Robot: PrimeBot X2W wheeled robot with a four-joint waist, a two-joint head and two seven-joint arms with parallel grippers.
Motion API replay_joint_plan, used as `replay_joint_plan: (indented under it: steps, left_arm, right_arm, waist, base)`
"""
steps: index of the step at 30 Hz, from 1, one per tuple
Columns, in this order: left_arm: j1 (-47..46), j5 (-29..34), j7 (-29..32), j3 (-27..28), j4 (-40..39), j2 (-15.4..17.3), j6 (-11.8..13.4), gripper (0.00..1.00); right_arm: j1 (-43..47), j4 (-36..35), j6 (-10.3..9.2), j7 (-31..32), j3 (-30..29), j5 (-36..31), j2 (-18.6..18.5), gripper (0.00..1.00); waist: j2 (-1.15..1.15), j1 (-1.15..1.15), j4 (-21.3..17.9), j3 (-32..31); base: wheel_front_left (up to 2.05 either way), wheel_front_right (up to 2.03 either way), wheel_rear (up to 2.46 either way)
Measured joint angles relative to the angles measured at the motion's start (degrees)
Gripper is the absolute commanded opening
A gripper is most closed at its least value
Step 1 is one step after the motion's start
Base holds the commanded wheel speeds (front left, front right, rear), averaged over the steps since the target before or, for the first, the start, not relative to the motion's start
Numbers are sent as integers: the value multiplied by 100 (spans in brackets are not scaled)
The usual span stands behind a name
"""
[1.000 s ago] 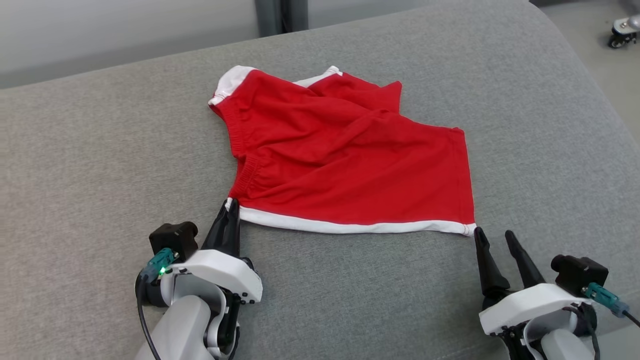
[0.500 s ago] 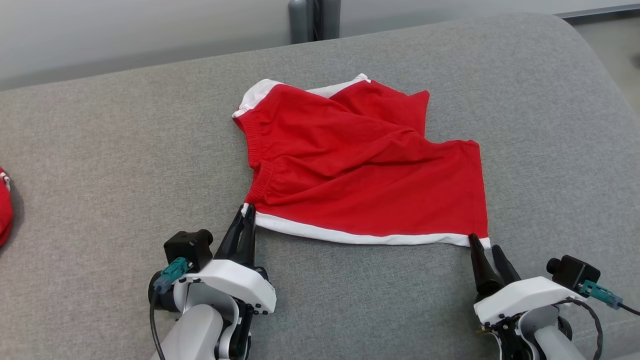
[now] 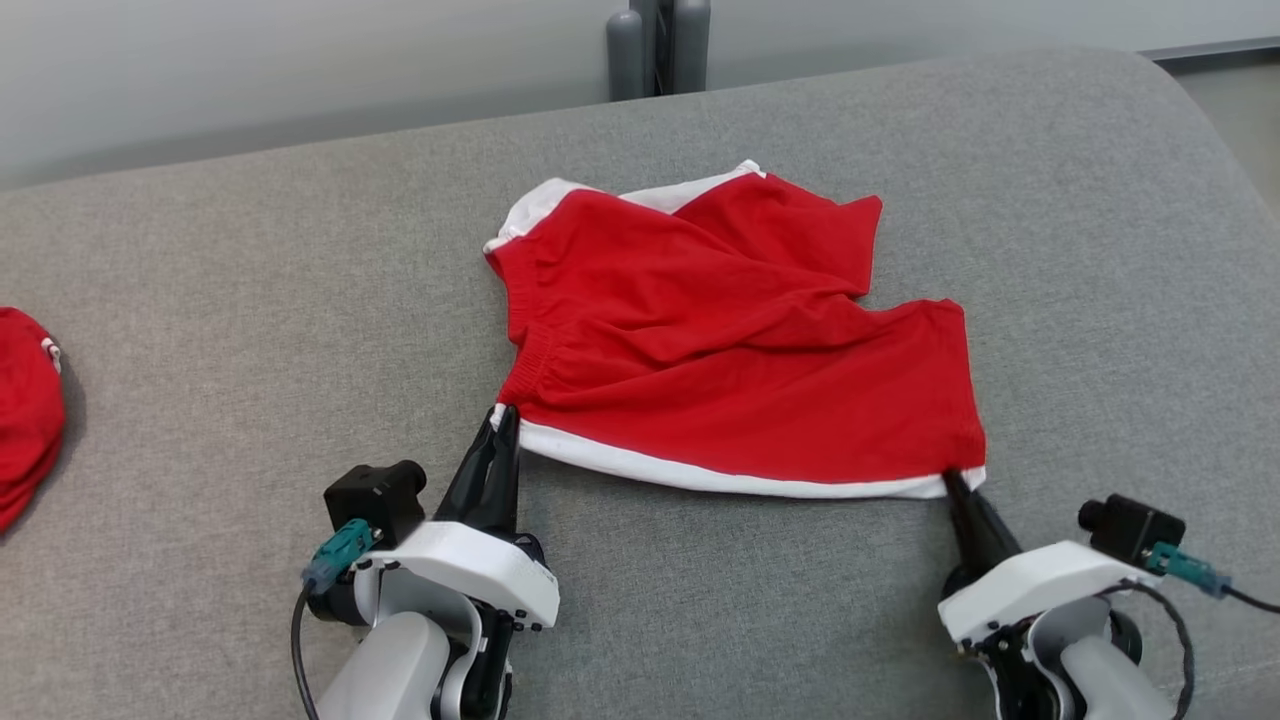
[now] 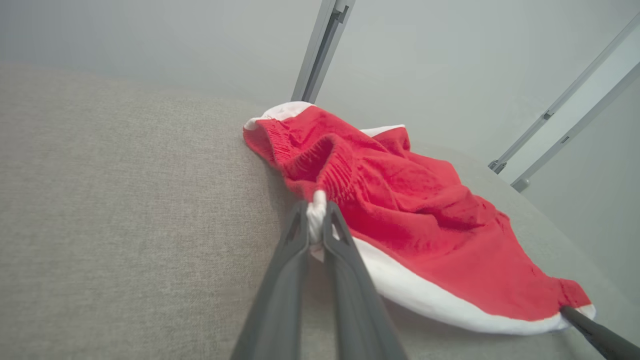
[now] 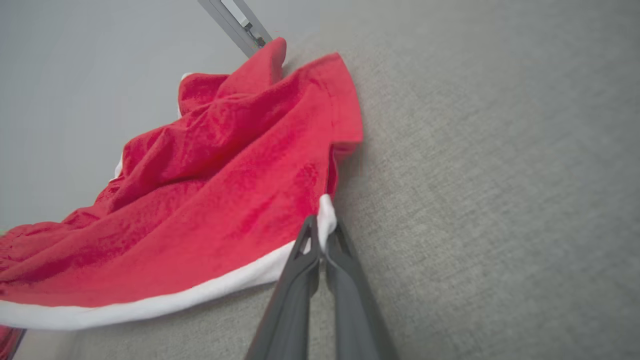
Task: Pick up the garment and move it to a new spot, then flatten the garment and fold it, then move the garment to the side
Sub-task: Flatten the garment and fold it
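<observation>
- Grey woven fabric surface (image 3: 200, 300) — one red cloth garment with white trim (image 3: 740, 370) lies centred.
- Two grippers: left gripper (image 3: 503, 420) pinches its near-left corner; right gripper (image 3: 957, 487), the near-right.
- One other red cloth (image 3: 25, 410), left edge.

The garment (image 3: 740, 380) is bright red with white bands along 2 edges — the fabric surface (image 3: 250, 330) is flecked grey. Left pincer (image 3: 500, 428) and right pincer (image 3: 957, 487): dark grey fingers, white housings.
</observation>
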Motion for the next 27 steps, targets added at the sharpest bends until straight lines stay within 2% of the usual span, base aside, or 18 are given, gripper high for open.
replay_joint_plan:
  steps: [4, 6, 9, 15, 22, 27]
  left_arm:
    - [73, -207, 0, -47, -215, 0, -71, 0]
    - [68, -444, 4, -107, -393, -1, -129, 0]
    - [-86, -541, 186, -213, -604, 2, -209, 0]
    - [-694, -697, 723, -148, -1094, 41, -219, 0]
    - [-1595, -1116, 1729, 74, -1461, 56, 38, 0]
    - [-2555, -1395, 2468, 354, -1533, 102, 347, 0]
  right_arm:
    - [-70, -416, 0, -69, -7, 0, -176, 0]
    - [-179, -711, 1, -75, 10, -160, -441, 0]
    - [-396, -947, 0, -66, -47, -479, -723, 0]
    - [-1044, -1536, 0, 302, -242, -909, -968, 0]
    - [-1901, -2065, 0, 901, -457, -1415, -1046, 0]
    - [-2741, -2175, 0, 1378, -645, -1490, -960, 0]
  waist:
    - [0, 0, 13, -114]
    - [0, 0, 37, -223]
    - [0, 0, 85, -343]
    - [0, 0, 169, -614]
    - [0, 0, 252, -843]
    - [0, 0, 257, -697]
  base:
    - [0, 0, 0]
    - [0, 0, 0]
    - [0, 0, 0]
    - [0, 0, 0]
    - [0, 0, 0]
    - [0, 0, 0]
